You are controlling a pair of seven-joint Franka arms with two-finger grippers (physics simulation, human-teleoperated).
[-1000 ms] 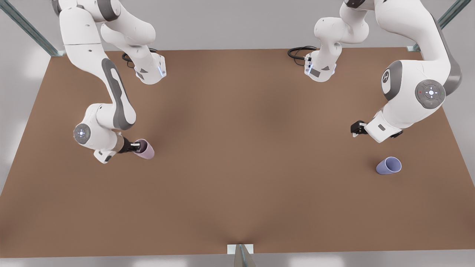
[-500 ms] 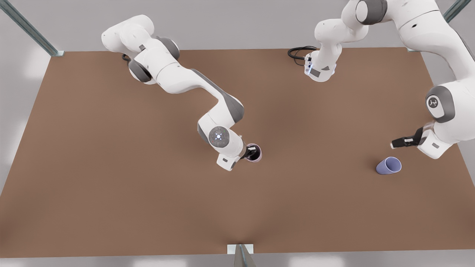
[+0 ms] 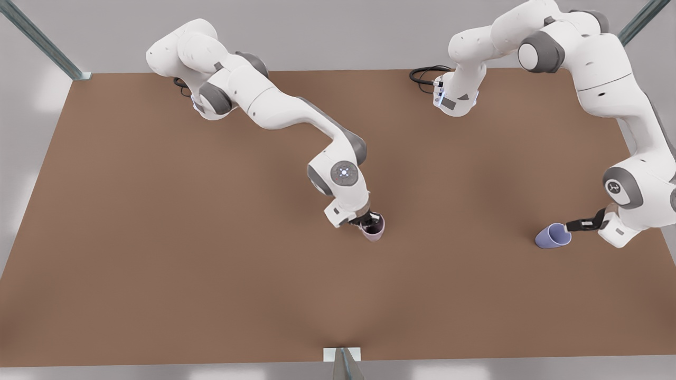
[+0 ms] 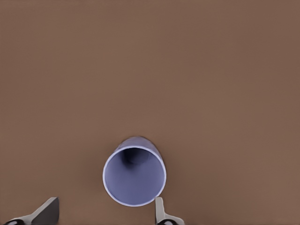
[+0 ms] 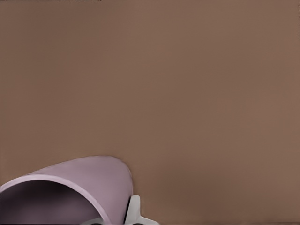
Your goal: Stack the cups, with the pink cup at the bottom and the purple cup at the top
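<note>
The pink cup (image 3: 373, 229) is held by its rim in the closed jaws of the right gripper (image 3: 368, 220) above mid-bench (image 3: 158, 237), while the purple cup (image 3: 552, 236) — unlifted, unstacked — is standing just ahead of the left gripper (image 3: 570, 228), its jaws open.

Near the table's (image 3: 158, 264) middle, pink cup (image 3: 374, 230) pinched at its rim by the right gripper (image 3: 368, 220), one finger (image 5: 133, 211) outside the wall. Well apart, toward the front view's right edge, purple cup (image 3: 552, 235) on the table, upright, mouth up, the left gripper (image 3: 574, 226) just beside it. Between that gripper's spread fingertips (image 4: 159, 212), the cup's rim (image 4: 134, 176)
</note>
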